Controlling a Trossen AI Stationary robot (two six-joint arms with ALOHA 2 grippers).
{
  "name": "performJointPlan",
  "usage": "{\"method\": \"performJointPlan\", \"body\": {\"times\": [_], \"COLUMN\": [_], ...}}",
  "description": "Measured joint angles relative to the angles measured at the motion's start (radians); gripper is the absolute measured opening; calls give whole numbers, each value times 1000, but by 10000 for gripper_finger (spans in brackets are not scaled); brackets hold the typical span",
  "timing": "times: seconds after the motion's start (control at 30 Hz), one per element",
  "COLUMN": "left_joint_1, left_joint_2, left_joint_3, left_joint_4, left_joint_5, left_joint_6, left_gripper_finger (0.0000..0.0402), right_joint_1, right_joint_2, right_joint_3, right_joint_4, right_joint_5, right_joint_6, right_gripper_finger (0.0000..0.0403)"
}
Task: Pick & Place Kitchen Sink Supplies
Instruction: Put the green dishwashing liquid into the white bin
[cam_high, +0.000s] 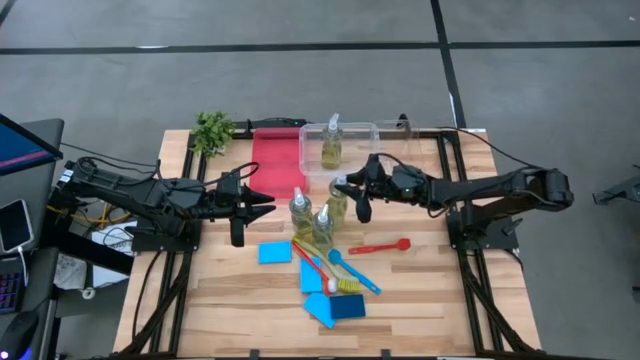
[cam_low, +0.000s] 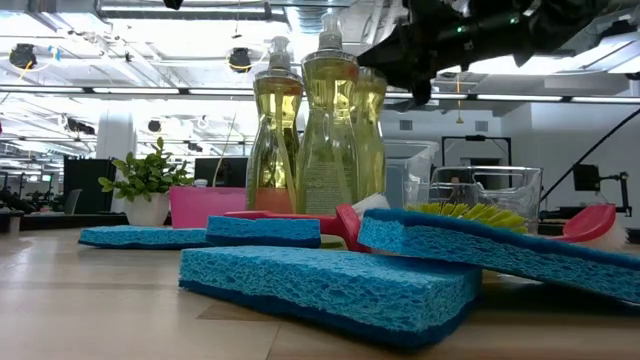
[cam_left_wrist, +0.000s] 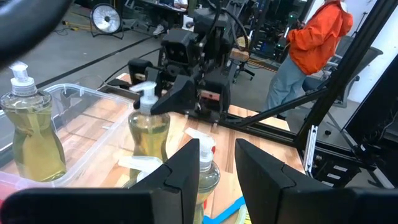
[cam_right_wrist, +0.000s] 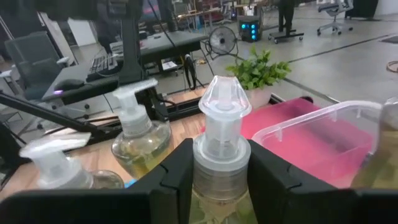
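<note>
A small green plant (cam_high: 212, 130) is sitting beside my red tray (cam_high: 276, 160); a clear bin (cam_high: 362, 130) is lying alongside; a person in orange (cam_left_wrist: 314, 46) is standing beyond.

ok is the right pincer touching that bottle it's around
Touching. In the right wrist view, the right pincer has a finger pressed against each side of the bottle neck, with no gap showing either side.

Looks like a robotics lab or open workshop hall: polished concrete floor (cam_high: 300, 25), ceiling strip lights (cam_low: 60, 45), office chairs (cam_right_wrist: 339, 9), standing fans (cam_left_wrist: 106, 18), a wooden counter (cam_high: 420, 300) on a black metal frame (cam_high: 470, 290).
</note>
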Motion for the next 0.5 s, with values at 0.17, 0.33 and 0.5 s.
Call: {"method": "performJointPlan", "body": {"times": [0.17,0.33,0.5], "left_joint_1": [0,0,0], "left_joint_2": [0,0,0], "left_joint_3": [0,0,0], "left_joint_4": [0,0,0], "left_joint_5": [0,0,0], "left_joint_6": [0,0,0], "left_gripper_finger": [104,104,104], "right_joint_1": [-1,-1,-1], "right_joint_2": [-73,-154,-237], "right_joint_3": [0,0,36], "right_joint_4": [-23,-22,-121], "right_joint_5": [5,4,32], "right_joint_6": [-4,-20,-51], "right_gripper_finger": [106,106,108]}}
